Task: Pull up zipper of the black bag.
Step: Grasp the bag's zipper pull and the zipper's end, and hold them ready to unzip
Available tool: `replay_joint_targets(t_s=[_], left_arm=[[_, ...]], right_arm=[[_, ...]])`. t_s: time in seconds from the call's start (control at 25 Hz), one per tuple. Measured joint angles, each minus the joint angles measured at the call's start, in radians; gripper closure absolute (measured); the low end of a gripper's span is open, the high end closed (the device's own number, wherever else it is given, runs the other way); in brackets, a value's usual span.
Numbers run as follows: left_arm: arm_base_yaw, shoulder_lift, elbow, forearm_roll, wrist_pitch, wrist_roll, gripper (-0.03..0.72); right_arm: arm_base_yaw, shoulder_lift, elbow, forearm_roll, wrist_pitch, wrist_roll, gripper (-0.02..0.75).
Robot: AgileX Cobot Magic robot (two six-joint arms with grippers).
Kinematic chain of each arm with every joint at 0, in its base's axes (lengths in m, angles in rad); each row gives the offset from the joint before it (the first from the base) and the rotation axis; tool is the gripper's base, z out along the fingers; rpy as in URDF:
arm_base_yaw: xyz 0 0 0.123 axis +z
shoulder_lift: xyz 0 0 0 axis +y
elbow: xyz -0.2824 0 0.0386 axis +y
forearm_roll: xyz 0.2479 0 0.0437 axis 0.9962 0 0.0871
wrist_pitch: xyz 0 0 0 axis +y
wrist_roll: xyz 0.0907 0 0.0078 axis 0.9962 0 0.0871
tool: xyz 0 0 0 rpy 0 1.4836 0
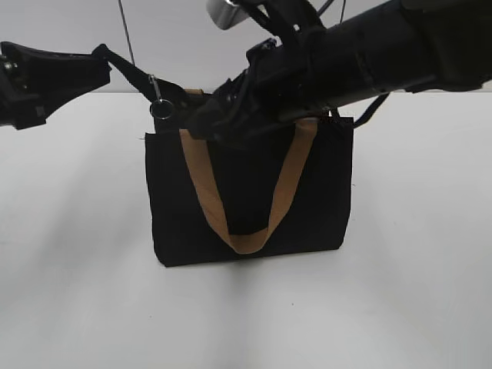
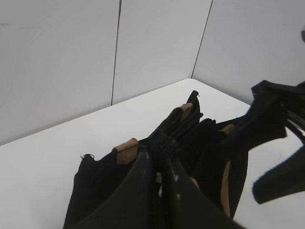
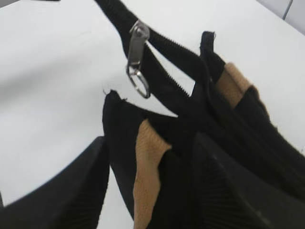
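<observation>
The black bag (image 1: 307,200) stands upright on the white table, one tan handle (image 1: 242,231) hanging down its front. The zipper's black strip runs up and left from the bag's top-left corner, with the silvery pull and ring (image 1: 159,104) hanging on it just off that corner. My left gripper (image 1: 98,55) is shut on the end of that strip; its jaws (image 2: 159,164) are pressed together on black fabric. My right gripper (image 1: 211,119) is open at the bag's top edge, its fingers (image 3: 150,143) either side of the front panel and tan handle (image 3: 147,171), below the pull (image 3: 137,40).
The white table (image 1: 77,269) lies all round the bag, with a white wall (image 1: 169,31) behind. A thin rod (image 1: 127,34) hangs at the back left. My right arm (image 2: 271,119) crosses over the bag's top from the upper right.
</observation>
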Motion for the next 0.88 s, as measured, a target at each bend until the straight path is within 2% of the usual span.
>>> replay_joint_targets(t_s=[0.28,0.48,0.76,0.88], left_arm=[[0.000,0.000,0.000,0.000,0.000,0.000,0.664],[0.000,0.000,0.000,0.000,0.000,0.000,0.664],[0.000,0.000,0.000,0.000,0.000,0.000,0.664],[0.000,0.000,0.000,0.000,0.000,0.000,0.664]], right_arm=[[0.003,0.103,-0.102,0.004,0.000,-0.056,0.304],[0.060,0.148,-0.150,0.005,-0.005,-0.084,0.304],[0.093,0.170,-0.158,0.005,-0.025,-0.103,0.305],[0.093,0.170,-0.160,0.005,-0.031,-0.100,0.335]])
